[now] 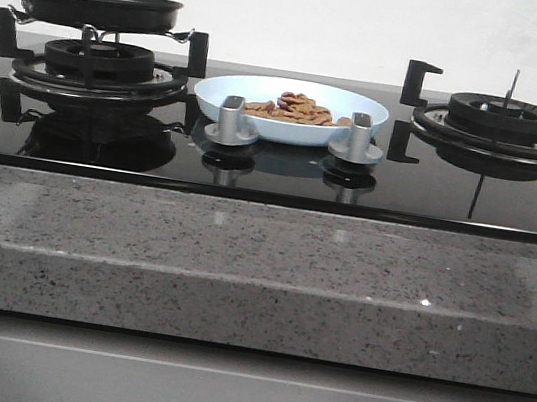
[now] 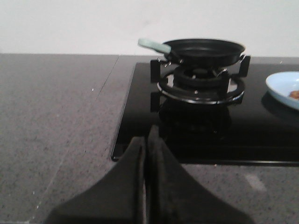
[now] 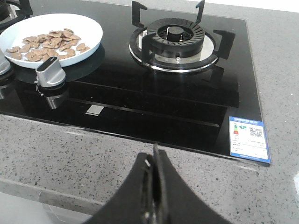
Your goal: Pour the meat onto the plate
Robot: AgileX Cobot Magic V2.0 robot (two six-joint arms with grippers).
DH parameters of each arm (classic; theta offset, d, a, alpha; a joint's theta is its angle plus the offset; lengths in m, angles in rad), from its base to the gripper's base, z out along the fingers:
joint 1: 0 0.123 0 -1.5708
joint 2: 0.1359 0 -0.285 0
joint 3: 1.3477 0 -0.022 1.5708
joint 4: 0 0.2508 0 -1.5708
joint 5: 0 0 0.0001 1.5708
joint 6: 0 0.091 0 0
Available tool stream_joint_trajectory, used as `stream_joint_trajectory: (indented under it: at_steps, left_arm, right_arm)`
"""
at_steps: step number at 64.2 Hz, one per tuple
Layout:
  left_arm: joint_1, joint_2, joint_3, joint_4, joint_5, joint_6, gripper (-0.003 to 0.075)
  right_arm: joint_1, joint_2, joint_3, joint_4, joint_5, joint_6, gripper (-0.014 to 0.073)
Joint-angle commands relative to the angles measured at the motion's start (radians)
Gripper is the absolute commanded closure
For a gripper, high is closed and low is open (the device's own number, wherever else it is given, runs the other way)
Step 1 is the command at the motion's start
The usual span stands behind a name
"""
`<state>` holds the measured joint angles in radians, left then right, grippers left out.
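Observation:
The pale blue-white plate [image 1: 260, 122] sits between the two burners on the black hob, and the meat [image 1: 297, 109] lies in it as a pile of light-brown slices. The right wrist view shows the same plate [image 3: 91, 25] with the meat [image 3: 46, 44] spread across it. A black frying pan [image 1: 97, 7] with a pale green handle rests on the left burner; it looks empty from here. My left gripper [image 2: 147, 135] is shut with nothing in it, over the counter in front of the hob's left corner. My right gripper [image 3: 155, 156] is shut and empty too, over the counter by the hob's front edge. Neither shows in the front view.
Two silver knobs [image 1: 231, 121] [image 1: 359, 138] stand just in front of the plate. The right burner [image 1: 504, 123] carries nothing. A blue label [image 3: 249, 138] sticks to the hob's front right corner. Speckled grey stone counter [image 1: 240, 257] runs along the front and left of the hob.

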<state>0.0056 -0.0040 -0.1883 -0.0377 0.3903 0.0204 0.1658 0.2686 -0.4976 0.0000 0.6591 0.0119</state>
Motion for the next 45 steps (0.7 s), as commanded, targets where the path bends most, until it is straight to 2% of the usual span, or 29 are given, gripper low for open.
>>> stream_joint_trajectory:
  at_steps: [1, 13, 26, 45]
  left_arm:
    - [0.009, -0.017, 0.017, -0.019, -0.084, 0.002, 0.0741]
    - [-0.014, -0.017, 0.104, -0.022, -0.143, 0.002, 0.0741]
    - [-0.016, -0.017, 0.199, -0.027, -0.301, 0.002, 0.0741]
    - [-0.016, -0.017, 0.199, -0.051, -0.311, 0.002, 0.0741]
  right_arm:
    - [-0.005, 0.009, -0.027, -0.008, -0.082, -0.003, 0.0652]
    - [-0.005, 0.010, -0.027, -0.008, -0.082, -0.003, 0.0652]
    - [-0.005, 0.010, -0.027, -0.008, -0.082, -0.003, 0.0652]
    - [-0.005, 0.010, -0.027, -0.008, -0.082, -0.003, 0.0652]
